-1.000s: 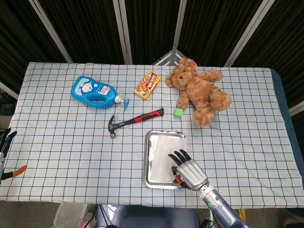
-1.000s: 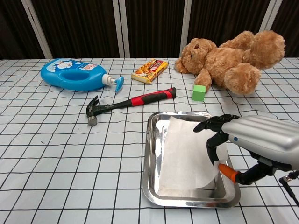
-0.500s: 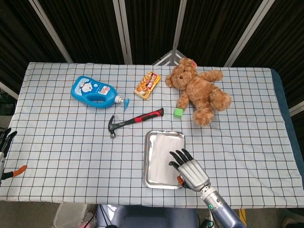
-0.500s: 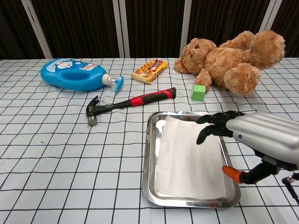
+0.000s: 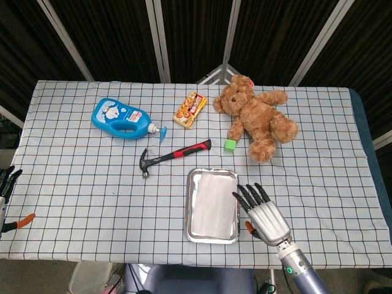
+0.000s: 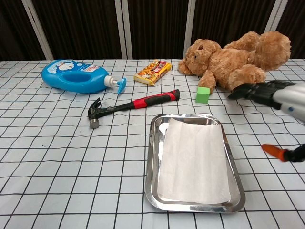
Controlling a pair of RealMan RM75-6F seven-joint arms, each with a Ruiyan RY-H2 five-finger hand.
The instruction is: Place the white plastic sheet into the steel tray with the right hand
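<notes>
— White plastic sheet (image 6: 194, 161): lying flat inside the steel tray (image 6: 153, 167), from my console. Nothing touches it.

— And your right hand (image 5: 264, 212)?

— Just right of the tray, off the sheet, fingers spread, palm empty. My left hand (image 5: 7, 184) barely shows at the table's left edge; its fingers are open.

— Surface?

— Table (image 5: 79, 184) under a white cloth with a dark grid. Black pleated curtains with pale metal poles stand behind it.

— Other items?

— Hammer (image 6: 131, 106) just beyond the tray, red and black grip. Blue bottle (image 6: 78, 76) far left, snack pack (image 6: 152, 71) mid-back, teddy bear (image 6: 233, 59) back right, green block (image 6: 203, 94) beside its paw.
</notes>
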